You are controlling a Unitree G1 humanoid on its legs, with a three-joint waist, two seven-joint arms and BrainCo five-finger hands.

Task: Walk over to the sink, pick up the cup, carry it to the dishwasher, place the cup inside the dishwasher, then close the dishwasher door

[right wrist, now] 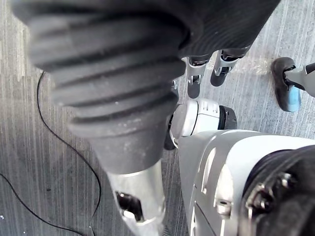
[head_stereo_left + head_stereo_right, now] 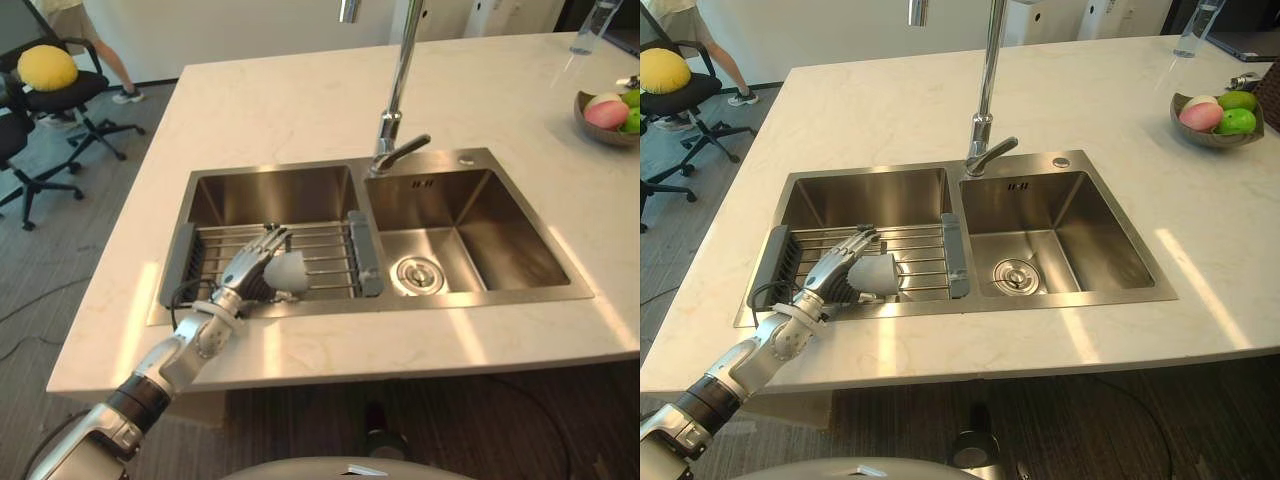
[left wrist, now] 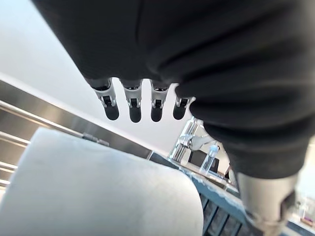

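A pale grey cup (image 2: 289, 270) lies on the wire rack (image 2: 325, 250) in the left basin of the steel sink (image 2: 470, 158). My left hand (image 2: 247, 264) reaches in from the front edge and rests against the cup's left side, fingers straight over the rack and open. In the left wrist view the cup (image 3: 98, 189) sits just under the palm, the fingers (image 3: 130, 105) stretch past it and the thumb (image 3: 266, 196) stands apart at its side. My right hand (image 1: 194, 81) hangs low over the floor with relaxed fingers, holding nothing.
A tall faucet (image 2: 398, 95) rises behind the divider between the basins. A fruit bowl (image 2: 608, 113) and a bottle (image 2: 590, 25) stand at the counter's far right. Office chairs (image 2: 50, 95) and a person's legs (image 2: 105, 55) are beyond the counter's left end.
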